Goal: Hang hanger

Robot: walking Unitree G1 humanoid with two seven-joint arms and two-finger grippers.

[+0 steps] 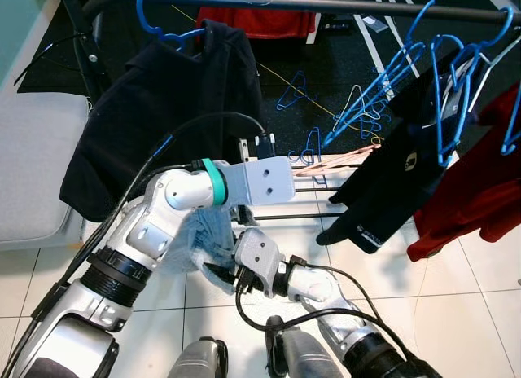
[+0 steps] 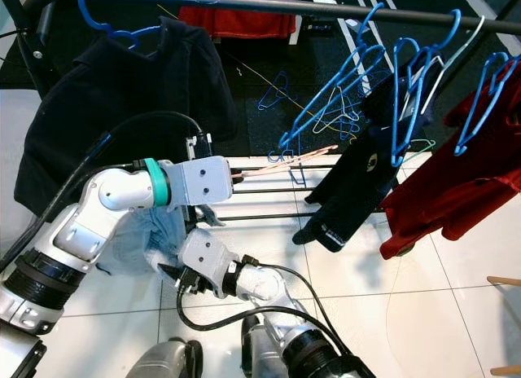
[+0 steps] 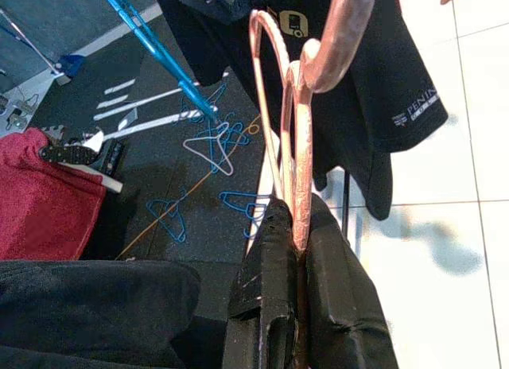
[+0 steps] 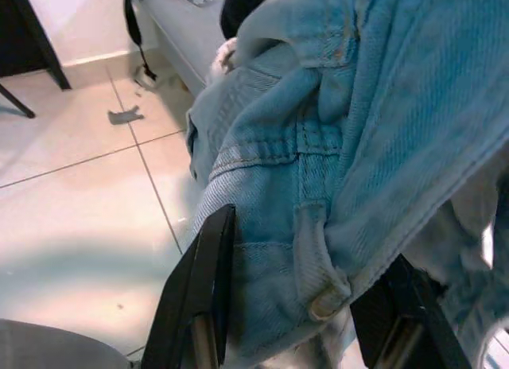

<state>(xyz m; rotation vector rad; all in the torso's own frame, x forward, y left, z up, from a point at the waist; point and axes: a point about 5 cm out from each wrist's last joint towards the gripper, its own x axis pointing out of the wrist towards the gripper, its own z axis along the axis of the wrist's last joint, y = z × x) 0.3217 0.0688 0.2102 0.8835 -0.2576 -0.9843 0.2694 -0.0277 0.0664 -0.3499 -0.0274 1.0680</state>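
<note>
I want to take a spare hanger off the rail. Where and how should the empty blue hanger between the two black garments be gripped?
Grip the empty blue hanger on its long sloping arm, coming from the robot's side and below. That arm hangs bare between the black jacket and black shirt, while its hook sits against the rail.

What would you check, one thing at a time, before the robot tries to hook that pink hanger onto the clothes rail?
1. Left gripper shut on the pink hanger: ok, its fingers clamp the wire.
2. Denim garment held up: ok, it sits between the right gripper's fingers.
3. Garment seated on the hanger: not ok, the pink hanger is still bare.
4. Hanger hook over the rail: not ok, it is well below the rail.
5. Free rail space: ok, there is a bare stretch between the black jacket and the blue hangers.
</note>
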